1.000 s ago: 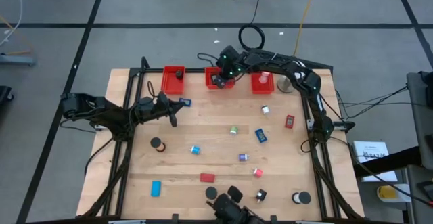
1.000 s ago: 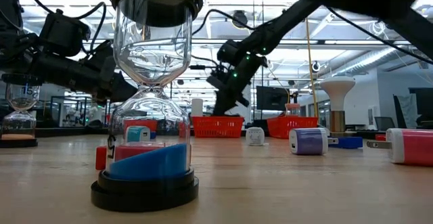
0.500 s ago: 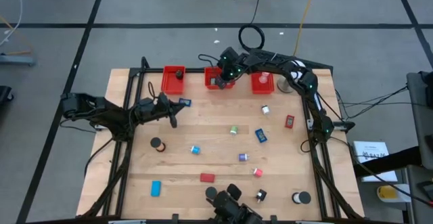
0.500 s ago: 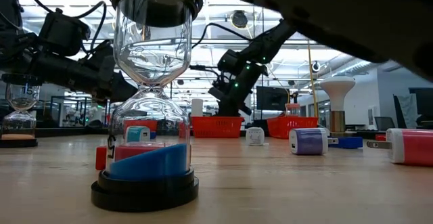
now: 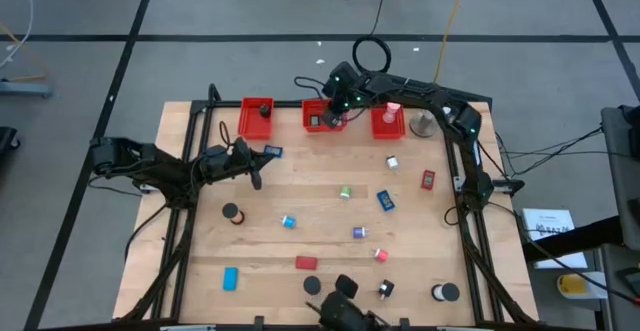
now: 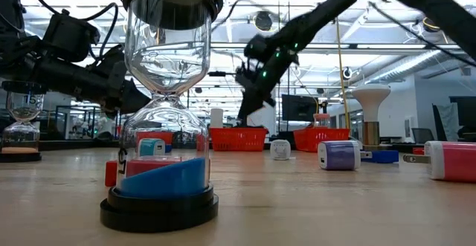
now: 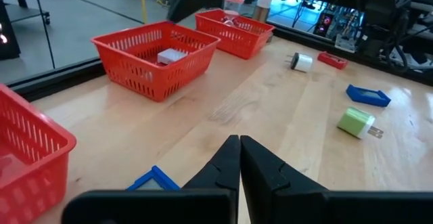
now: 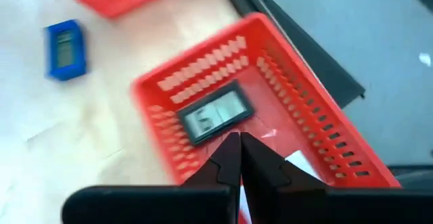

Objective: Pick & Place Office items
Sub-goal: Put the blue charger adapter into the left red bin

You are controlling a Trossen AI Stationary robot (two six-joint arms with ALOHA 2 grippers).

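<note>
While right tool (image 8: 239, 158) hovers clenched, empty, over middle bin (image 5: 322, 117), left tool (image 7: 239, 158) waits clenched.

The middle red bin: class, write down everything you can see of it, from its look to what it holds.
The middle red bin is a rectangular basket, plastic by its look, with slotted walls and an open top. It stands upright on the wooden table at the far edge, between two similar red bins, apart from both. Inside lies a flat dark device with a pale display, and something white shows in one corner. The right claw, shut, hangs above it, not touching.
</note>
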